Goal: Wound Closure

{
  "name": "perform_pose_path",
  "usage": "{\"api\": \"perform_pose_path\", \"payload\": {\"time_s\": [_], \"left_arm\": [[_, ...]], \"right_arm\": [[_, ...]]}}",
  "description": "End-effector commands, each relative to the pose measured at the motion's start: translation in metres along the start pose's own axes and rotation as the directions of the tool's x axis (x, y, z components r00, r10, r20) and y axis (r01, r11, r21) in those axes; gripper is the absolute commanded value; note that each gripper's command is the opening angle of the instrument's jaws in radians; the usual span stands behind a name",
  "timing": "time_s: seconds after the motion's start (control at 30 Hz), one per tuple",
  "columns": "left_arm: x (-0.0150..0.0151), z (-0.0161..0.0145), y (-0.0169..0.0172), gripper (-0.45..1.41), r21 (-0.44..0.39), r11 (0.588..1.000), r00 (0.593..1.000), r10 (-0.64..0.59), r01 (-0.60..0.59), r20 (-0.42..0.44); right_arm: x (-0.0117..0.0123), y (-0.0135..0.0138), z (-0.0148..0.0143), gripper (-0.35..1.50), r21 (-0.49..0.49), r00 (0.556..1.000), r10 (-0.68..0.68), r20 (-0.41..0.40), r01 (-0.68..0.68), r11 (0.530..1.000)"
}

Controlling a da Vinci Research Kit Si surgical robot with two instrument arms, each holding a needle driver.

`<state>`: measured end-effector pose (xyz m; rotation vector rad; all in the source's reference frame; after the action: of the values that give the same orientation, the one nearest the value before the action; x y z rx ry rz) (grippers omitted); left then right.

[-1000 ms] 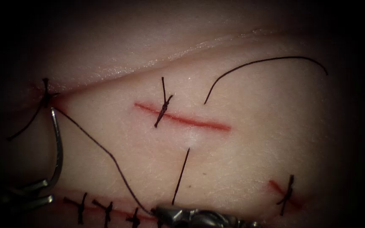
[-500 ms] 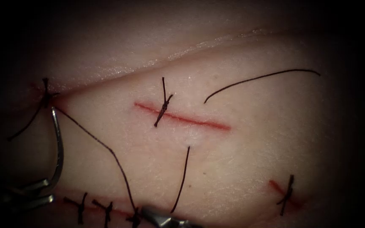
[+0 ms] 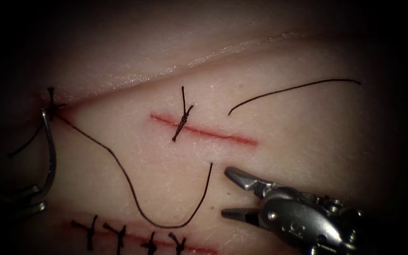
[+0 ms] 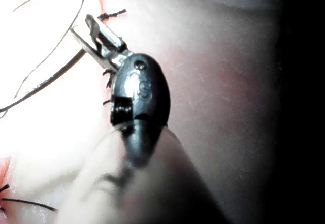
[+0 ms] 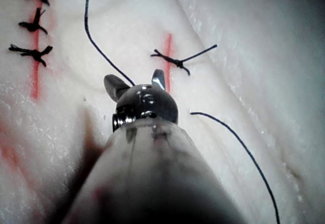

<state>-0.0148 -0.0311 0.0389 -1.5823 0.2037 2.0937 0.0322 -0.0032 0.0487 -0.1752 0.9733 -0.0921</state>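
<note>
- The needle (image 3: 50,156) lay at about nine o'clock in the endoscope view, well to the left of the cut (image 3: 204,133), its curve rising toward a knot at the far left; it could not be told whether its tip was in the tissue (image 3: 270,108).
- The left tool (image 3: 24,203) pinched the needle near its lower end, jaws pressed together on it; the left wrist view showed the same grip (image 4: 99,36).
- The thread (image 3: 128,182) ran from the needle's upper end toward five o'clock, sagged in a loop below the cut, and rose to where it entered the skin just under the cut's middle.
- One stitch (image 3: 183,115) crossed the cut on its left half; the rest of the cut lay unstitched, with red fluid along it.
- The right tool (image 3: 230,194) sat at five o'clock from the cut, jaws spread and holding nothing, just right of where the thread entered the skin; the right wrist view showed the spread jaws (image 5: 136,84).
- A loose strand of thread (image 3: 293,92) lay at two o'clock from the cut.
- A row of finished stitches (image 3: 119,236) ran along six o'clock.
</note>
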Motion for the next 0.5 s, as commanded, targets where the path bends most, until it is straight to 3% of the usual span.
{"api": "perform_pose_path", "payload": {"time_s": [0.03,0.23,0.37,0.47,0.5], "left_arm": [[-0.0009,-0.0002,0.0007,-0.45,0.004,1.000,1.000,-0.001,0.001,0.007],[-0.0009,0.0000,0.0008,-0.45,0.003,1.000,1.000,0.000,0.000,0.006],[-0.0009,-0.0001,0.0010,-0.45,0.003,1.000,1.000,0.001,-0.001,0.005],[-0.0011,0.0000,0.0012,-0.45,0.003,1.000,1.000,0.003,-0.003,0.003],[-0.0011,0.0000,0.0012,-0.45,0.003,1.000,1.000,0.003,-0.003,0.003]], "right_arm": [[-0.0012,-0.0003,0.0024,1.30,0.008,1.000,-0.017,0.007,0.017,1.000],[-0.0034,-0.0008,0.0061,1.25,0.029,0.999,-0.045,0.027,0.044,0.999],[-0.0034,-0.0011,0.0074,1.13,0.024,0.999,-0.047,0.022,0.046,0.999],[-0.0028,-0.0013,0.0079,0.71,0.025,0.999,-0.046,0.014,0.046,0.999],[-0.0027,-0.0013,0.0078,0.42,0.026,0.999,-0.047,0.012,0.046,0.999]]}}
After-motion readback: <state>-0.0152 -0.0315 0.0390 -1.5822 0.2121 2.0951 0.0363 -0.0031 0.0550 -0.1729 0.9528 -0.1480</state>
